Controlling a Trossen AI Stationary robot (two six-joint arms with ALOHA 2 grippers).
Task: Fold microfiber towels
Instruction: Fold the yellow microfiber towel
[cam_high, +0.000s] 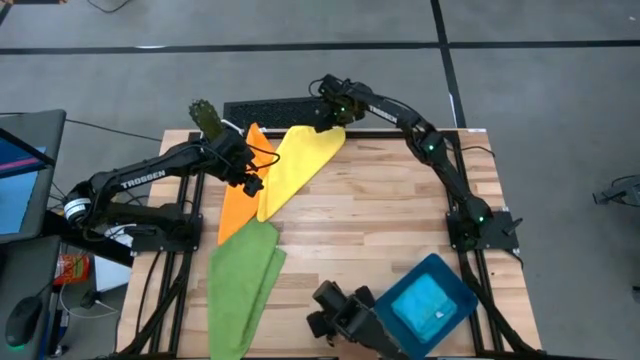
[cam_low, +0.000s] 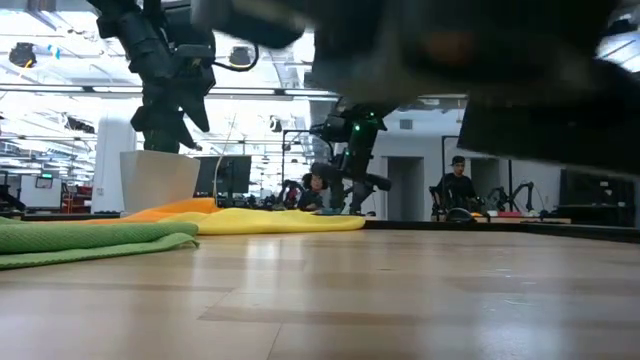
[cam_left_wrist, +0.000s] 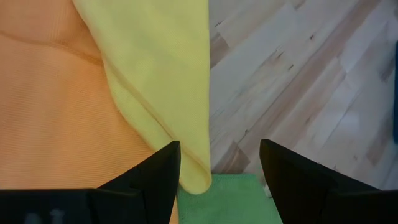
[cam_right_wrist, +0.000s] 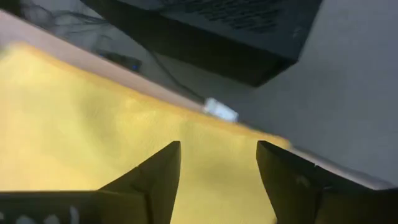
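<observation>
Yellow towel (cam_high: 297, 160) lies folded into a long tapered strip, running diagonally from the table's far edge toward the middle. It overlaps the orange towel (cam_high: 238, 195), which lies flat beneath it on the left arm's side. Green towel (cam_high: 241, 280) lies folded near the front left, its far end just beside the near tips of the other two. Light blue towel (cam_high: 425, 303) sits folded inside the dark teal tray (cam_high: 462, 292) at the front right, well apart from the rest.

Left gripper (cam_high: 250, 180) hangs over the near end of the yellow towel where it crosses the orange; fingers spread, nothing between them. In the left wrist view the yellow tip (cam_left_wrist: 193, 177) sits between the two fingers (cam_left_wrist: 155, 177), with green cloth (cam_left_wrist: 230, 199) just past it.

Right gripper (cam_high: 333, 113) is at the far end of the yellow towel, at the table's far edge; fingers (cam_right_wrist: 155, 174) parted above the yellow cloth (cam_right_wrist: 93, 137), holding nothing.

A thick black box with a textured top stands just beyond the table's far edge, beside the right gripper. A dark hand-held arm handle is at the front edge next to the tray.

Surface: light wooden plank tabletop (cam_high: 400, 200). Grey floor around it. Low view shows an open lab room with people seated (cam_low: 458, 190) at benches in the background.
</observation>
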